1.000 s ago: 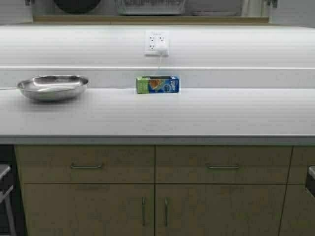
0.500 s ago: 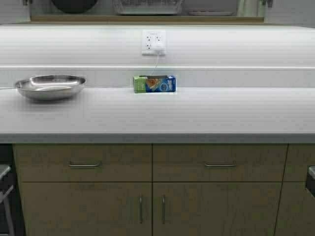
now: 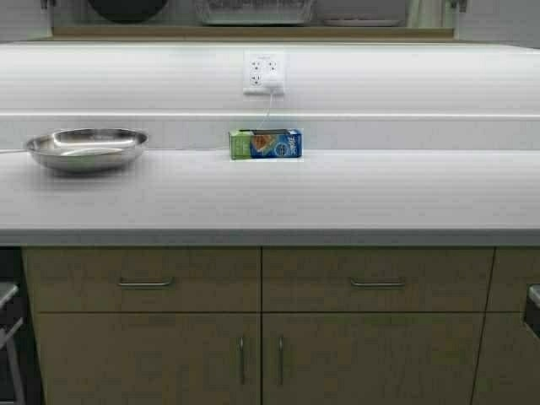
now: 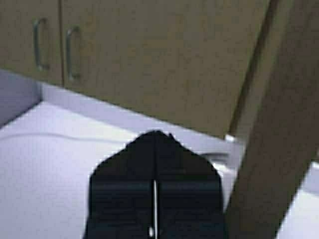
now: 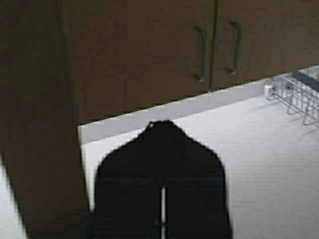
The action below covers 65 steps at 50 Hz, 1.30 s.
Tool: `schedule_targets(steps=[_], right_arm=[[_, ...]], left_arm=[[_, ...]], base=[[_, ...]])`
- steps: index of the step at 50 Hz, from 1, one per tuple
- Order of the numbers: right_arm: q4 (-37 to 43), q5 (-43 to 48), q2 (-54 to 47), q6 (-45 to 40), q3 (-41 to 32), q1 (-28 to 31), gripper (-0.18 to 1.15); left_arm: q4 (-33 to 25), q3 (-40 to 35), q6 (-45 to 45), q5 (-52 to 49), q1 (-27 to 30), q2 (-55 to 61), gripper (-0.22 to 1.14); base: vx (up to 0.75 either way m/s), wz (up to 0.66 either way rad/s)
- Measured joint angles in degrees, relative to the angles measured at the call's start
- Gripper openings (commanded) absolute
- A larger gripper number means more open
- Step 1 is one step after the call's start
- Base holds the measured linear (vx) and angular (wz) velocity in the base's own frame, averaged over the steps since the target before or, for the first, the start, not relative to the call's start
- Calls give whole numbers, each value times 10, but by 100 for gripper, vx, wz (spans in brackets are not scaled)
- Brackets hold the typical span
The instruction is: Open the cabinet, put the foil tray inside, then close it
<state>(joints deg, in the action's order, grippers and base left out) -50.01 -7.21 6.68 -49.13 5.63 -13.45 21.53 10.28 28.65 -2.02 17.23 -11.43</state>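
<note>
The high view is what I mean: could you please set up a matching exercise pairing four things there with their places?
Things:
1. round shiny steel bowl
2. green and blue cardboard box
3. white wall outlet with a plug in it
4. two slim vertical metal door handles

Places:
A. on the wall above the box
B. below the drawers, where two tan doors meet
C. on the white countertop, far left
D. at the back of the countertop, against the wall, near the middle

Pairs: 1-C, 2-D, 3-A, 4-B
</note>
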Motion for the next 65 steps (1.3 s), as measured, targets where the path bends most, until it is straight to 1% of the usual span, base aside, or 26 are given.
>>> schedule_targets(steps=[6,10,14,22,27,33,39,44,50,58,65], right_arm=[[0,1,33,1,28,59,7],[0,4,65,4,55,90,7],[0,4,102,0,92,102,7],[1,16,178,0,182,148,7],[0,20,214,-5,227,148,7],[1,23,235,-2,246,141,7],[2,32,242,-2,251,141,7],[13,40,243,-2,261,141,7],[24,49,243,-3,278,141,7],[26,56,243,-3,286,141,7],[26,58,244,-4,287,141,7]], left_arm=[[-1,40,1,11,-39,-47,4],[-1,69,0,12,-51,-80,4],[-2,105,2,13,-54,-120,4],[8,187,1,20,-56,-201,4],[17,214,0,28,-55,-226,4],[23,220,1,34,-57,-233,4],[23,207,0,57,-59,-216,4],[24,174,0,74,-67,-178,4],[24,126,1,82,-98,-126,4],[25,40,1,84,-154,-39,4],[18,-20,7,79,-180,12,4]], base=[[0,0],[0,0],[0,0],[1,1],[1,1],[2,0],[3,1],[3,1],[4,0],[5,0],[4,2]])
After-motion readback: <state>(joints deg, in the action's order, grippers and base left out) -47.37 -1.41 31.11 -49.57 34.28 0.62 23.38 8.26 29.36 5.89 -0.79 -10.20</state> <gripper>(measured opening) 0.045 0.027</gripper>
